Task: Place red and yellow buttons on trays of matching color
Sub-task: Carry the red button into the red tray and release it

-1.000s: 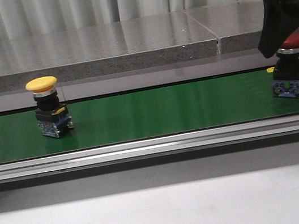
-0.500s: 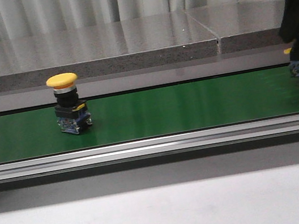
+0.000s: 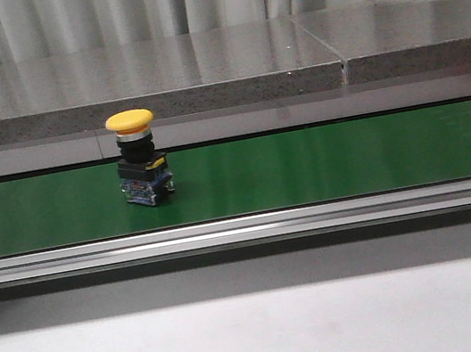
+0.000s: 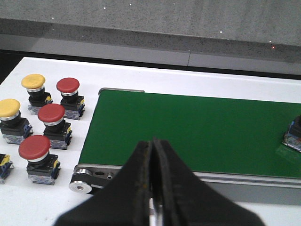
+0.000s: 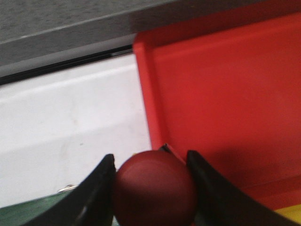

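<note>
A yellow button (image 3: 141,169) stands upright on the green belt (image 3: 324,166), left of centre in the front view. Its base (image 4: 294,136) shows at the edge of the left wrist view. My left gripper (image 4: 152,143) is shut with nothing in it, hovering over the belt's near end. My right gripper (image 5: 150,157) is shut on a red button (image 5: 154,190), its cap filling the gap between the fingers. It hangs at the corner of the red tray (image 5: 225,89). A yellow strip (image 5: 289,214) beside that tray may be the yellow tray. Neither gripper appears in the front view.
Several spare buttons stand on the white table beside the belt's end: yellow ones (image 4: 33,85) (image 4: 9,113) and red ones (image 4: 68,89) (image 4: 51,117) (image 4: 34,151). A grey stone ledge (image 3: 199,65) runs behind the belt. The belt's roller (image 4: 82,184) sits below my left gripper.
The yellow button has travelled rightward along the belt. My right gripper, shut on the red button, has lifted it off the belt and left the front view to the right.
</note>
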You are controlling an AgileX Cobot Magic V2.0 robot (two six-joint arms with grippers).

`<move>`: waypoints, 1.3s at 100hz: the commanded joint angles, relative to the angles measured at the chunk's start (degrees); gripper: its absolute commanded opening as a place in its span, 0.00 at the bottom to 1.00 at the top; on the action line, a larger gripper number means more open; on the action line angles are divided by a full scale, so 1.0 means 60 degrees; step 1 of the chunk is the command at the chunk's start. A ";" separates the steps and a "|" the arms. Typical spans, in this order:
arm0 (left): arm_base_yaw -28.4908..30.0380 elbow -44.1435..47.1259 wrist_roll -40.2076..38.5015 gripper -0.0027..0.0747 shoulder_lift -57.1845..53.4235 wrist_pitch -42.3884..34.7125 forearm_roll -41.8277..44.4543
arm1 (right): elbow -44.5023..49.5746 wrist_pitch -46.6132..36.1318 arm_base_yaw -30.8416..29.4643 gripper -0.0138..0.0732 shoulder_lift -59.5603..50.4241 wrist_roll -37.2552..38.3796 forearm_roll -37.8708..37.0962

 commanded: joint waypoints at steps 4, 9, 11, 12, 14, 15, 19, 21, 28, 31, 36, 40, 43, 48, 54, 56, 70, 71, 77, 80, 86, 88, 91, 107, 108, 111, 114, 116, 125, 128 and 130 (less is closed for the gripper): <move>-0.0080 -0.0236 0.0025 0.01 0.0057 -0.0757 0.0035 | -0.0486 -0.0636 -0.0578 0.44 0.0364 0.0084 0.0077; -0.0080 -0.0236 0.0025 0.01 0.0057 -0.0757 0.0035 | -0.0486 -0.0844 -0.0705 0.44 0.0606 0.0083 0.0114; -0.0080 -0.0236 0.0025 0.01 0.0057 -0.0757 0.0035 | -0.0486 -0.0917 -0.0780 0.44 0.0760 0.0083 0.0137; -0.0080 -0.0236 0.0025 0.01 0.0057 -0.0757 0.0035 | -0.0486 -0.0969 -0.0798 0.44 0.0796 0.0083 0.0138; -0.0080 -0.0236 0.0025 0.01 0.0057 -0.0757 0.0035 | -0.0486 -0.1016 -0.0831 0.44 0.0903 0.0083 0.0150; -0.0080 -0.0236 0.0025 0.01 0.0057 -0.0757 0.0035 | -0.0486 -0.1062 -0.0854 0.44 0.0975 0.0083 0.0165; -0.0080 -0.0236 0.0025 0.01 0.0057 -0.0757 0.0035 | -0.0486 -0.1194 -0.0914 0.44 0.1141 0.0083 0.0177; -0.0080 -0.0236 0.0025 0.01 0.0057 -0.0757 0.0035 | -0.0486 -0.1319 -0.0937 0.44 0.1242 0.0083 0.0198; -0.0080 -0.0236 0.0025 0.01 0.0057 -0.0757 0.0035 | -0.0486 -0.1642 -0.0947 0.44 0.1518 0.0083 0.0200; -0.0080 -0.0236 0.0025 0.01 0.0057 -0.0757 0.0035 | -0.0486 -0.1827 -0.0947 0.44 0.1641 0.0083 0.0207; -0.0080 -0.0236 0.0025 0.01 0.0057 -0.0757 0.0035 | -0.0486 -0.2011 -0.0947 0.44 0.1777 0.0083 0.0207; -0.0080 -0.0236 0.0025 0.01 0.0057 -0.0757 0.0035 | -0.0486 -0.2150 -0.0947 0.44 0.1881 0.0083 0.0216; -0.0080 -0.0236 0.0025 0.01 0.0057 -0.0757 0.0035 | -0.0497 -0.2233 -0.0947 0.44 0.1979 0.0083 0.0228; -0.0080 -0.0236 0.0025 0.01 0.0057 -0.0757 0.0035 | -0.0564 -0.2257 -0.0947 0.44 0.2117 0.0083 0.0248; -0.0080 -0.0236 0.0025 0.01 0.0057 -0.0757 0.0035 | -0.0672 -0.2229 -0.0947 0.44 0.2272 0.0083 0.0280; -0.0080 -0.0236 0.0025 0.01 0.0057 -0.0757 0.0035 | -0.0726 -0.2199 -0.0947 0.44 0.2326 0.0083 0.0320; -0.0080 -0.0236 0.0025 0.01 0.0057 -0.0757 0.0035 | -0.0986 -0.1874 -0.0947 0.46 0.2652 0.0083 0.0507; -0.0080 -0.0236 0.0025 0.01 0.0057 -0.0757 0.0035 | -0.0994 -0.1855 -0.0947 0.46 0.2679 0.0083 0.0508; -0.0080 -0.0236 0.0025 0.01 0.0057 -0.0757 0.0035 | -0.1028 -0.1783 -0.0947 0.49 0.2743 0.0083 0.0515; -0.0080 -0.0236 0.0025 0.01 0.0057 -0.0757 0.0035 | -0.1028 -0.1769 -0.0947 0.52 0.2754 0.0083 0.0515; -0.0080 -0.0236 0.0025 0.01 0.0057 -0.0757 0.0035 | -0.1028 -0.1760 -0.0947 0.58 0.2754 0.0083 0.0515; -0.0080 -0.0236 0.0025 0.01 0.0057 -0.0757 0.0035 | -0.1028 -0.1760 -0.0947 0.60 0.2754 0.0083 0.0515; -0.0080 -0.0236 0.0025 0.01 0.0057 -0.0757 0.0035 | -0.1028 -0.1760 -0.0947 0.65 0.2754 0.0083 0.0515; -0.0080 -0.0236 0.0025 0.01 0.0057 -0.0757 0.0035 | -0.1028 -0.1565 -0.0947 0.83 0.2640 0.0083 0.0515; -0.0080 -0.0236 0.0025 0.01 0.0057 -0.0757 0.0035 | -0.1028 -0.1556 -0.0947 0.84 0.2616 0.0083 0.0515; -0.0080 -0.0236 0.0025 0.01 0.0057 -0.0757 0.0035 | -0.1028 -0.1496 -0.0947 0.85 0.2535 0.0083 0.0515; -0.0080 -0.0236 0.0025 0.01 0.0057 -0.0757 0.0035 | -0.1028 -0.1459 -0.0947 0.84 0.2492 0.0083 0.0515; -0.0080 -0.0236 0.0025 0.01 0.0057 -0.0757 0.0035 | -0.1028 -0.1439 -0.0947 0.84 0.2426 0.0083 0.0515; -0.0080 -0.0236 0.0025 0.01 0.0057 -0.0757 0.0035 | -0.1028 -0.1278 -0.0936 0.84 0.2062 0.0083 0.0515; -0.0080 -0.0236 0.0025 0.01 0.0057 -0.0757 0.0035 | -0.1028 -0.1204 -0.0918 0.84 0.1920 0.0083 0.0518; -0.0080 -0.0236 0.0025 0.01 0.0057 -0.0757 0.0035 | -0.1028 -0.1160 -0.0894 0.84 0.1809 0.0083 0.0526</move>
